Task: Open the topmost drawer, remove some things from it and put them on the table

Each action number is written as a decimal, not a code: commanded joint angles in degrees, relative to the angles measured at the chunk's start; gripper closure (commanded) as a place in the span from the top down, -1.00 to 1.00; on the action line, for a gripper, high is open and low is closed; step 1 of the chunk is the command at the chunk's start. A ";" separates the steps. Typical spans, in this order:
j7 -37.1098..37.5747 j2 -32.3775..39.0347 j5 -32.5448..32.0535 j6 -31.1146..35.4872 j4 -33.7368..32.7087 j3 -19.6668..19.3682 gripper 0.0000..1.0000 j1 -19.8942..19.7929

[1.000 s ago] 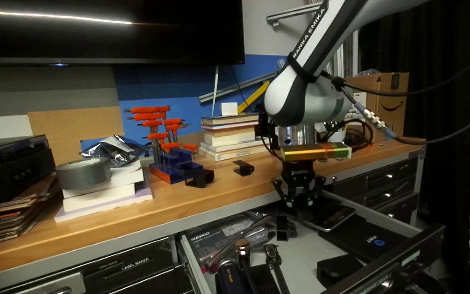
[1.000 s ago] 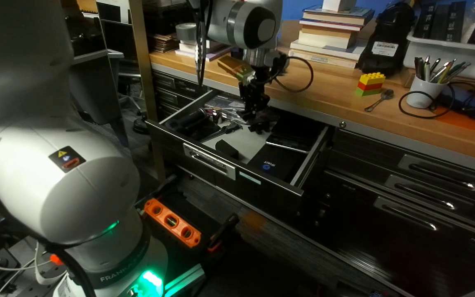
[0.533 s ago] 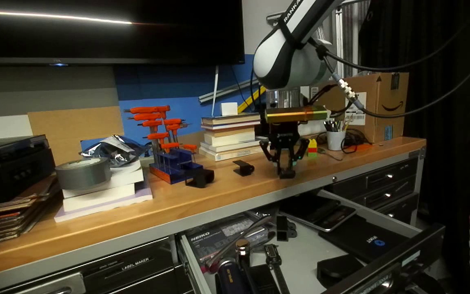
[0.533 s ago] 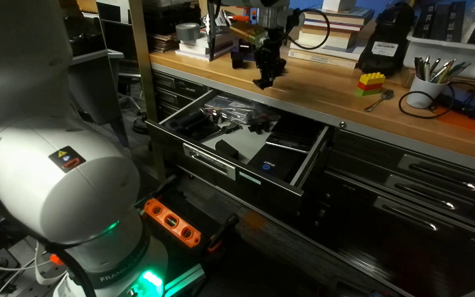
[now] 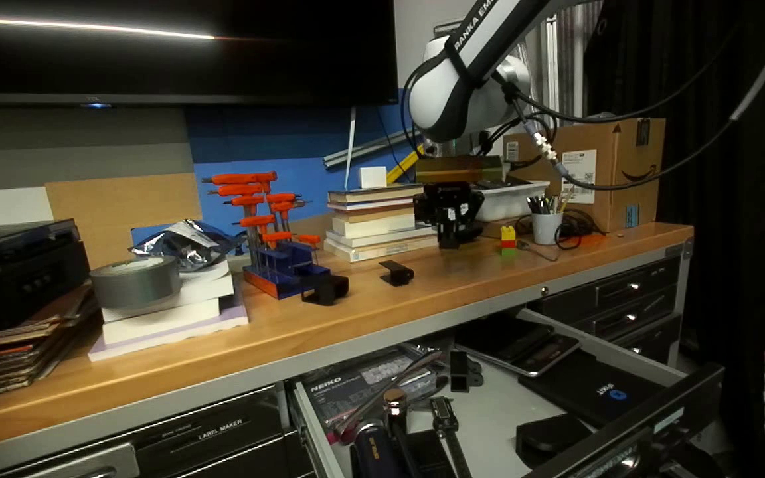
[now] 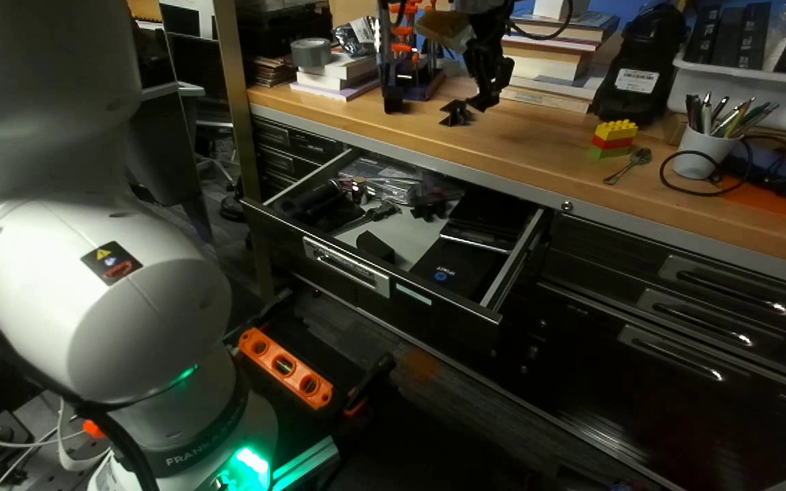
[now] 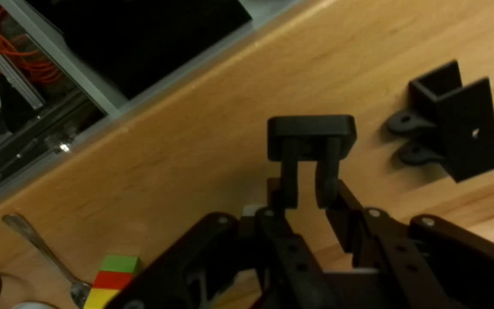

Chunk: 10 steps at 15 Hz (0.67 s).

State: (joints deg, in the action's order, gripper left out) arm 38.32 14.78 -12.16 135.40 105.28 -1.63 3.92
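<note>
The topmost drawer [image 5: 678, 405] is pulled open in both exterior views [image 6: 447, 312]. My gripper [image 7: 309, 193] is shut on a small black bracket [image 7: 311, 131], gripping its two prongs. In both exterior views the gripper [image 5: 449, 222] holds it above the wooden table [image 5: 356, 325], the bracket apart from the top as far as I can tell. Two similar black things rest on the table: a bracket [image 5: 397, 273], also in the wrist view [image 7: 453, 124], and a chunky piece [image 5: 326, 289] by the clamp stand. Another black bracket [image 5: 463, 370] lies in the drawer.
On the table stand the red-and-blue stand [image 5: 283, 259], stacked books [image 5: 376, 226], a toy-brick block [image 6: 613, 140], a spoon [image 6: 628, 166] and a pen cup [image 6: 703, 151]. The drawer also holds calipers [image 5: 445, 425], a flat black box [image 5: 595, 392] and a dark tablet-like item [image 5: 542, 352].
My gripper has risen out of the drawer with the black bracket, crossed the table's front edge, and moved farther back over the table. The drawer and the things on the table have not moved.
</note>
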 commanded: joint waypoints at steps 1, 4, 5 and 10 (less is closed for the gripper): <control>7.23 8.42 -3.07 8.47 -8.22 -3.21 -0.79 1.68; 12.36 14.28 -4.75 14.19 -12.75 -7.10 -0.80 3.81; 14.39 16.38 -5.87 15.23 -14.51 -8.95 -0.80 4.91; 20.65 22.65 -7.76 15.25 -21.11 -15.30 -0.80 8.62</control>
State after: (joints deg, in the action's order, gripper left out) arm 54.72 33.60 -17.94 150.53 89.93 -13.28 10.19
